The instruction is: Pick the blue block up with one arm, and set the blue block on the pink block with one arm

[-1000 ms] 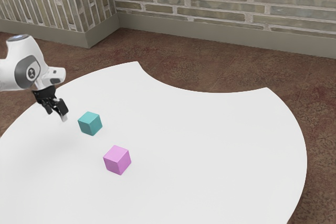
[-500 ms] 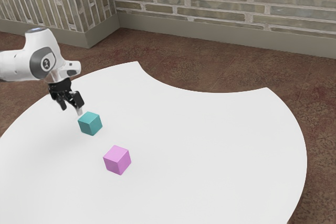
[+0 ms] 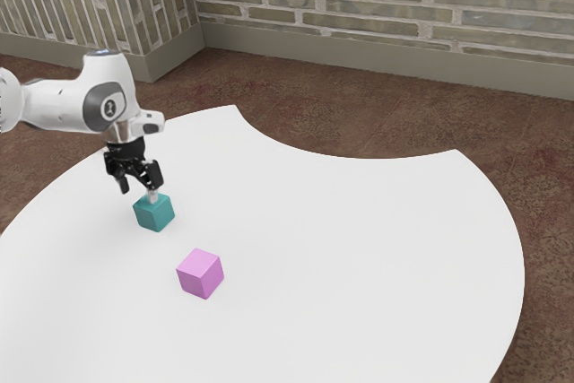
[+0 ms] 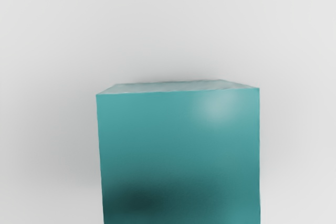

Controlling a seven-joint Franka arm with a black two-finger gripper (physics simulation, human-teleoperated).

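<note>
Blue block [image 4: 178, 156] below spread claw [image 3: 140, 190]; pink block [image 3: 199, 273] nearby.

A teal-blue matte cube [image 3: 153, 213] is seen resting flat on the white tabletop [image 3: 359, 248], toward its left side, with one vertical edge turned to the near side. A pink matte cube [image 3: 199, 274] of like size is set flat, nearer and slightly right, apart from it.
</note>
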